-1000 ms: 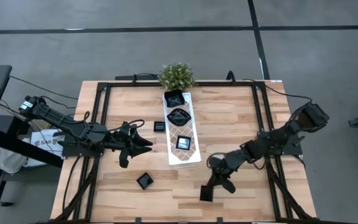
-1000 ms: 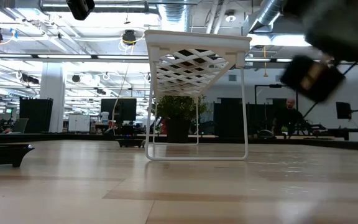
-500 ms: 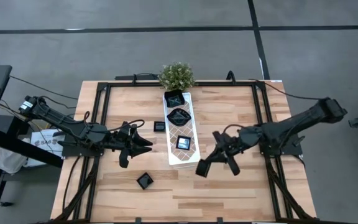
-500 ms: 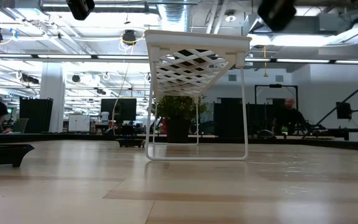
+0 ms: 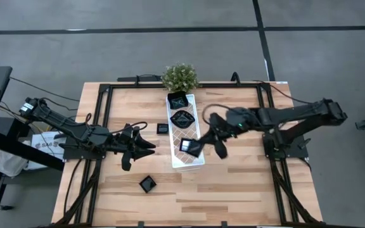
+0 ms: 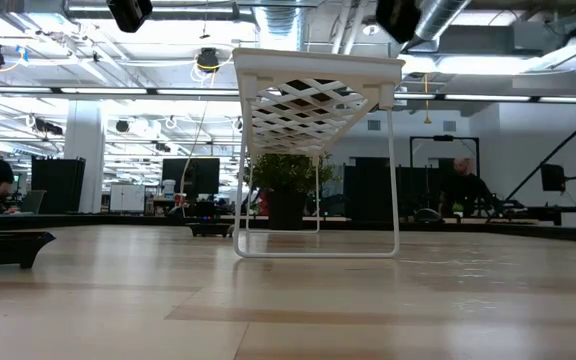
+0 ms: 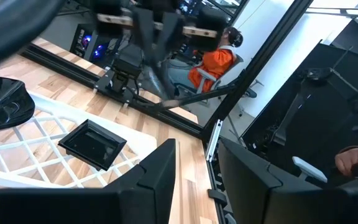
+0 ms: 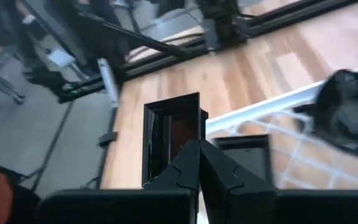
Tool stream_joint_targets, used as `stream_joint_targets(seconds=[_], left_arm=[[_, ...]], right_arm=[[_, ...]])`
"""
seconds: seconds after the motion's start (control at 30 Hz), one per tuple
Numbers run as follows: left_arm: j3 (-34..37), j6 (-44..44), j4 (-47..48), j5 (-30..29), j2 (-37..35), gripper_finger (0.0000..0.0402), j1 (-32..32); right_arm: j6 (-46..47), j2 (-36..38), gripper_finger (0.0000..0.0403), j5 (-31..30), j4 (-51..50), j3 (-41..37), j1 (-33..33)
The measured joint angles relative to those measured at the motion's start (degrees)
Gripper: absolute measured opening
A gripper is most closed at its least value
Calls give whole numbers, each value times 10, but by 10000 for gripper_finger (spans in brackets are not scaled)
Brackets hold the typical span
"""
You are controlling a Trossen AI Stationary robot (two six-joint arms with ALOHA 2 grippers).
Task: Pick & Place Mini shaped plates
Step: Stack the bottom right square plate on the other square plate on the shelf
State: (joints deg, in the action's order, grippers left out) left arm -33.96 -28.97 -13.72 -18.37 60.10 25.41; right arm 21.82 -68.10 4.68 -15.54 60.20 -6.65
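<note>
The right gripper (image 5: 203,140) hangs over the right edge of the long white lattice-patterned tray (image 5: 184,159), toward its near end, its fingers pinched on the rim of a small glossy black square dish (image 8: 173,134); in the right wrist view that dish stands on edge between the two dark fingers. Just beside it, another small black square dish (image 5: 187,145) lies flat on the tray's near half. A wider black leaf-like dish (image 5: 182,118) sits at the tray's middle, and a black square dish with a crossed pattern (image 5: 179,100) sits at the far end.

The tray stands on thin white legs (image 6: 396,200) above the light wooden table (image 5: 246,190), running from the far edge toward the near edge at the table's centre. A small potted green plant (image 5: 180,76) stands at the table's far edge, just behind the tray's far end.

The left gripper (image 5: 151,146) waits left of the tray, over the table's middle, its fingers spread apart. Two more small black dishes lie on the bare wood on that side: a square dish (image 5: 162,128) just left of the tray, and a tilted square dish (image 5: 147,184) near the near edge.

A person in an orange top (image 7: 215,59) sits beyond the table in the left wrist view
</note>
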Motion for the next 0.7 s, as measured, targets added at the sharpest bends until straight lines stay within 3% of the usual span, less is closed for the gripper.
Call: stream_joint_targets(seconds=[0.43, 0.7], left_arm=[[0, -6, 0, 0, 0, 124, 0], [0, -15, 12, 0, 0, 124, 2]], right_arm=[[-52, -161, 0, 174, -104, 122, 117], [-74, -204, 0, 184, -166, 160, 127]])
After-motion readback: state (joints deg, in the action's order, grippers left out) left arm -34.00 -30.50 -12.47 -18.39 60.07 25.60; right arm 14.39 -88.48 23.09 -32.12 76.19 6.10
